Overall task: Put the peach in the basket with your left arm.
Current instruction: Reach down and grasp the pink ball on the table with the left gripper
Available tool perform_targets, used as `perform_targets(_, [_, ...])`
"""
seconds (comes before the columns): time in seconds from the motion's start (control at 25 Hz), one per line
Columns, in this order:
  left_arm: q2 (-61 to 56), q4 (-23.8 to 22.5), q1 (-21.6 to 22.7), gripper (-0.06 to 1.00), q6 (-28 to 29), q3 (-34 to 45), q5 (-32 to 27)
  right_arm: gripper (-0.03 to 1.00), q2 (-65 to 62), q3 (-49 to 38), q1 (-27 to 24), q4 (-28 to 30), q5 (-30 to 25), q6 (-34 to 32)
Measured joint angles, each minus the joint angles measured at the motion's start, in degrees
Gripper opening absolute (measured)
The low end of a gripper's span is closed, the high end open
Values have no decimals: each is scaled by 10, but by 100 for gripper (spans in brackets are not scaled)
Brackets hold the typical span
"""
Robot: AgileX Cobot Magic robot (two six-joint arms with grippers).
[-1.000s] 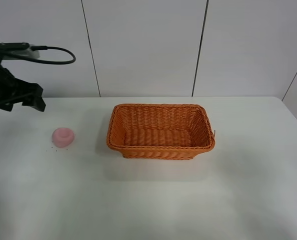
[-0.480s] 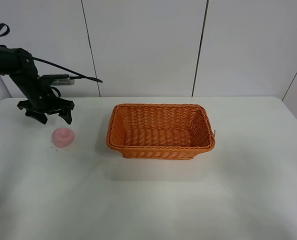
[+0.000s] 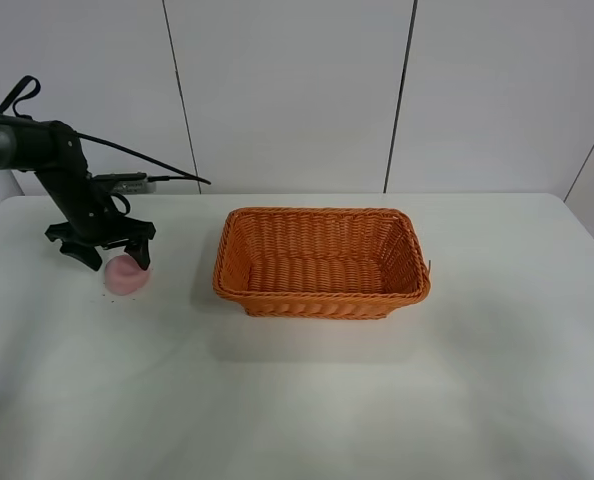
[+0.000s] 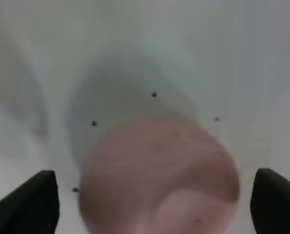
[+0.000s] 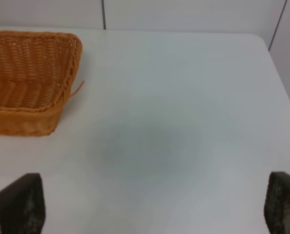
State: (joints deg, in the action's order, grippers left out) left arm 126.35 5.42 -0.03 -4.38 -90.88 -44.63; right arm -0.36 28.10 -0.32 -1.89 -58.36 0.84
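Note:
The pale pink peach point(image 3: 128, 277) lies on the white table, well left of the orange-brown wicker basket point(image 3: 322, 300). My left gripper point(image 3: 115, 258) is open and low over the peach, one finger on each side of it. In the left wrist view the peach point(image 4: 159, 175) fills the gap between the two black fingertips point(image 4: 32, 204), with space left on both sides. The right gripper point(image 5: 150, 204) is open and empty over bare table right of the basket point(image 5: 23, 119); it is out of the exterior view.
The white table point(image 3: 377, 400) runs to a white panelled wall at the back. The left arm's black cable point(image 3: 147, 160) trails behind the arm. A few small dark specks point(image 4: 154, 94) dot the table around the peach.
The left arm has swung in from the far left, moved right and come down, so its open gripper now straddles the peach. The peach and basket have not moved.

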Motion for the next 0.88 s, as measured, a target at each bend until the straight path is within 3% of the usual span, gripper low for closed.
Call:
perform_targets(0.72, [15,5,0,81,-11,0,0,69,0,0,0,0,0,0])
perform_targets(0.8, [15,5,0,74,-10,0,0,69,0,0,0,0,0,0])
perform_targets(0.88, [18,5,0,56,-4,0,-4,69,0,0,0,0,0,0])
